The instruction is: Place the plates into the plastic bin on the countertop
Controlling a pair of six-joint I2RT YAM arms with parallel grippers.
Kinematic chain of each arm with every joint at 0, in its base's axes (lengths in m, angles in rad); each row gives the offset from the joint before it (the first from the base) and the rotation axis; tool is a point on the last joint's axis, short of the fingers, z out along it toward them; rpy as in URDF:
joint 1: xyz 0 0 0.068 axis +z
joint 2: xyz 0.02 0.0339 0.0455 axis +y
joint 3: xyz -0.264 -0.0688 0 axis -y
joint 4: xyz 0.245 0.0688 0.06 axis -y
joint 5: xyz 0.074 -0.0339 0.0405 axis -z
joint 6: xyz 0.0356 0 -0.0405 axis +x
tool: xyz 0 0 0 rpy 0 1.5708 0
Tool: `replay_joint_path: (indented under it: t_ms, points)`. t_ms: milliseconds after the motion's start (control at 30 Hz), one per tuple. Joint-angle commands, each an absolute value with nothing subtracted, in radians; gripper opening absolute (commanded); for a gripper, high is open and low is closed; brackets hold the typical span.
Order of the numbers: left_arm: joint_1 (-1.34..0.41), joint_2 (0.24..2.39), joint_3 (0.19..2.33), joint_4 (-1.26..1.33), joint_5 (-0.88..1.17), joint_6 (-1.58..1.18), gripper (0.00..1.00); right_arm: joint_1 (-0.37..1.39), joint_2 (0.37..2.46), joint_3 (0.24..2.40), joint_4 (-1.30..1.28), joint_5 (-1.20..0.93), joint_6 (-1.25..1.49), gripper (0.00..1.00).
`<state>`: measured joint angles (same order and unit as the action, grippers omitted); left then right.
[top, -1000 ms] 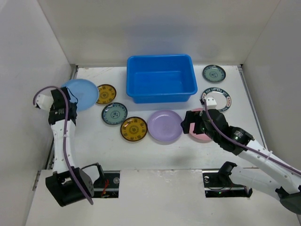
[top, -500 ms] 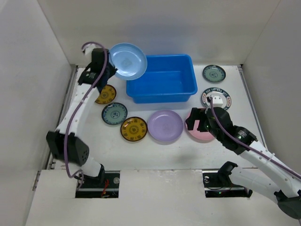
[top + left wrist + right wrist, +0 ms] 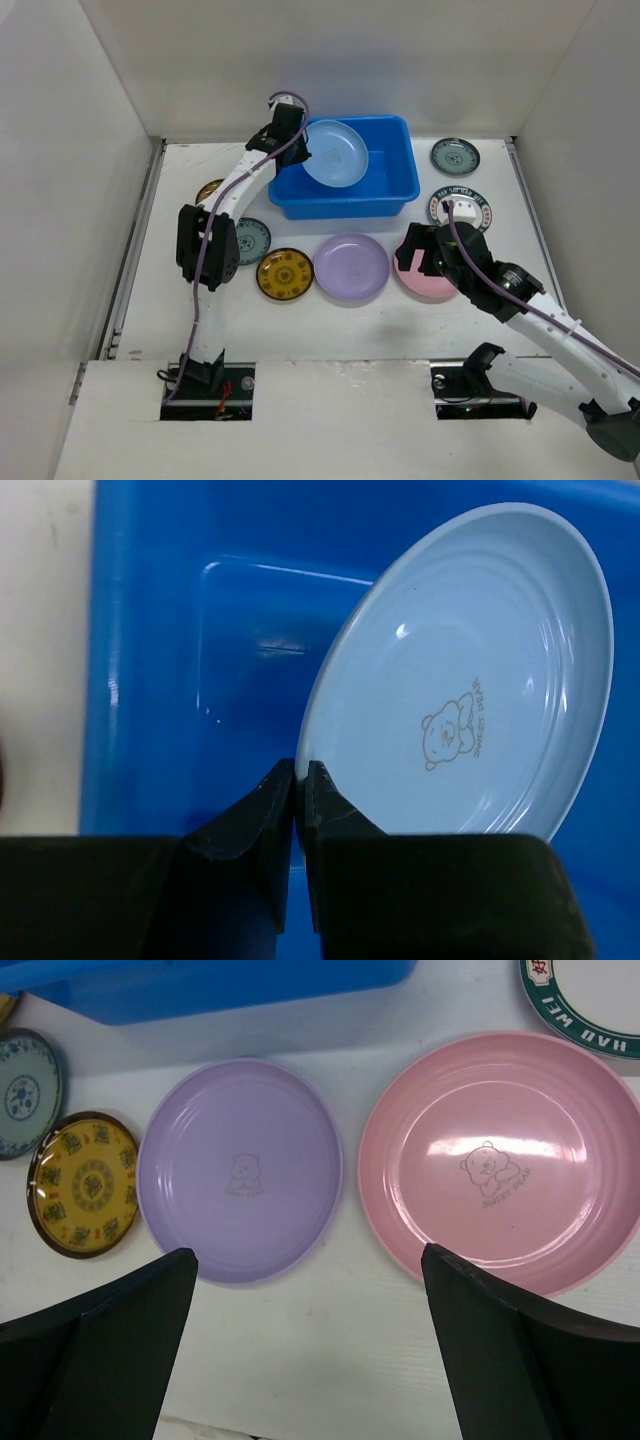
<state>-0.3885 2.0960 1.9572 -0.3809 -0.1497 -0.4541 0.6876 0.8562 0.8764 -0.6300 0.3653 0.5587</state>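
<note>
Our left gripper (image 3: 303, 150) is clamped on the near rim of the blue plate (image 3: 335, 153). In the left wrist view its fingers (image 3: 262, 825) meet on that edge with almost no gap. The plate hangs tilted over the inside of the bin (image 3: 398, 170), reaching out away from the gripper toward the bin's middle. Its low edge looks to be inside the rim line, and we see only the bin's blue floor beneath it (no other plate shows there). So we judge the coming move to be a short drop or a lowering straight down. The left wall is the nearest edge to mind.

Our right gripper (image 3: 308, 1260) is spread wide and holds nothing, hovering above the table (image 3: 300, 1380). The pink plate (image 3: 500, 1160) lies ahead and to its right, and the lilac plate (image 3: 240, 1170) ahead and to its left. The two rims are just beside each other. The right arm is plainly the nearer one to both. The pink plate's far rim sits close to a green-rimmed plate (image 3: 585, 1005), while its near side faces bare table. We would therefore come at that near rim.
</note>
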Motion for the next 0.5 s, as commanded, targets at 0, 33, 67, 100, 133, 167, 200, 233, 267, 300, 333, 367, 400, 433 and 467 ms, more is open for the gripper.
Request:
replay_joint_path:
  t_ms: [0, 33, 67, 100, 133, 167, 200, 233, 267, 300, 333, 367, 400, 433, 467]
  points:
    - [-0.393, 2.129, 2.014, -0.275, -0.107, -0.405, 0.04, 0.688, 0.864, 0.922, -0.644, 0.388, 0.58, 1.0]
    - [-0.395, 2.152, 2.022, -0.262, -0.097, -0.397, 0.04, 0.691, 0.865, 0.92, -0.649, 0.388, 0.586, 1.0]
    - [-0.396, 2.176, 2.034, -0.256, -0.086, -0.388, 0.05, 0.691, 0.867, 0.92, -0.65, 0.388, 0.589, 1.0]
    - [-0.398, 2.201, 2.048, -0.253, -0.08, -0.379, 0.05, 0.691, 0.868, 0.919, -0.652, 0.388, 0.589, 1.0]
    - [-0.4, 2.224, 2.062, -0.25, -0.075, -0.368, 0.06, 0.691, 0.87, 0.917, -0.652, 0.388, 0.591, 1.0]
    - [-0.403, 2.249, 2.074, -0.25, -0.077, -0.356, 0.07, 0.691, 0.871, 0.916, -0.653, 0.388, 0.591, 1.0]
    - [-0.404, 2.269, 2.08, -0.247, -0.081, -0.348, 0.08, 0.691, 0.874, 0.914, -0.653, 0.388, 0.591, 1.0]
    - [-0.406, 2.285, 2.085, -0.239, -0.08, -0.344, 0.08, 0.691, 0.876, 0.914, -0.653, 0.388, 0.591, 1.0]
    - [-0.407, 2.301, 2.086, -0.23, -0.08, -0.338, 0.09, 0.691, 0.879, 0.913, -0.653, 0.388, 0.591, 1.0]
    - [-0.409, 2.316, 2.088, -0.221, -0.083, -0.331, 0.12, 0.691, 0.882, 0.91, -0.653, 0.388, 0.592, 1.0]
    - [-0.409, 2.324, 2.089, -0.216, -0.077, -0.33, 0.15, 0.693, 0.885, 0.907, -0.653, 0.388, 0.594, 1.0]
    - [-0.41, 2.333, 2.091, -0.21, -0.075, -0.325, 0.22, 0.696, 0.887, 0.902, -0.652, 0.388, 0.598, 1.0]
    - [-0.412, 2.335, 2.091, -0.204, -0.075, -0.322, 0.27, 0.697, 0.888, 0.894, -0.649, 0.385, 0.6, 1.0]
    - [-0.413, 2.333, 2.091, -0.201, -0.075, -0.318, 0.33, 0.699, 0.888, 0.885, -0.646, 0.385, 0.603, 1.0]
    - [-0.415, 2.326, 2.089, -0.198, -0.078, -0.314, 0.44, 0.7, 0.89, 0.874, -0.643, 0.384, 0.607, 1.0]
